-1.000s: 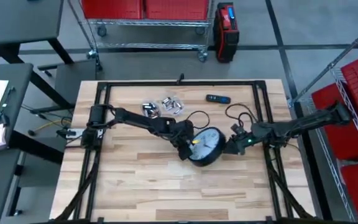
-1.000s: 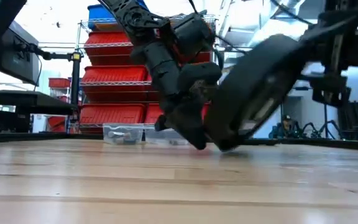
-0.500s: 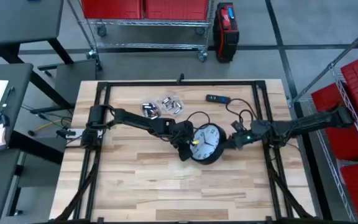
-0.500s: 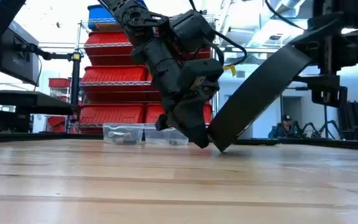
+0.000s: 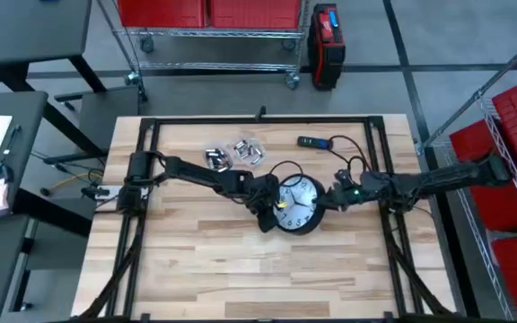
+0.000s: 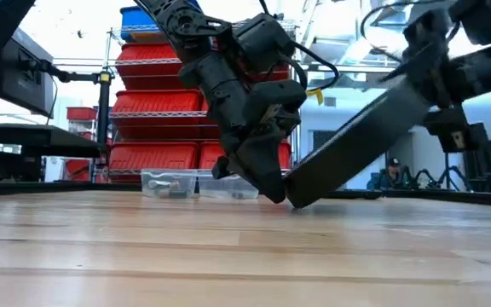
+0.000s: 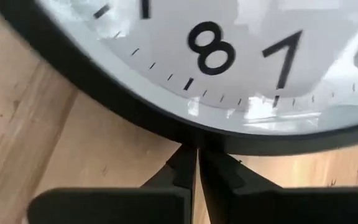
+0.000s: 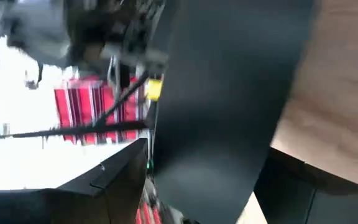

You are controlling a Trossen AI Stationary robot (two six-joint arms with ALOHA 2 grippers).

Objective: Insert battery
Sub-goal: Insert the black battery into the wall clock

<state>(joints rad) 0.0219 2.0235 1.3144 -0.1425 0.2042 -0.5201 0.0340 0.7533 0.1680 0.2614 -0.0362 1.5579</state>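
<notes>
Clock (image 5: 298, 205) sits near the middle of my counter (image 5: 240, 269), tilted: in the low view it leans with its lower edge on the wood and its upper edge raised toward the right arm. From above I see the white face turned up, black rim all round.

My left gripper (image 5: 268, 213) is at the clock's left edge, low on the counter. In the left wrist view its jaws are pressed together with almost no gap, their tips right against the rim below the 7 and 8; I cannot say they have hold of anything.

My right gripper (image 5: 328, 201) is at the clock's right edge, holding up the raised side. In the right wrist view the clock's dark outer side fills the space between the fingers (image 8: 120, 180), so I read the jaws as closed on the rim.

Two clear tubs (image 5: 235, 153) with small parts lie near the far edge of the counter, well apart from the clock, and a small dark device (image 5: 314, 142) lies to their right. I cannot make out a battery in any view.
</notes>
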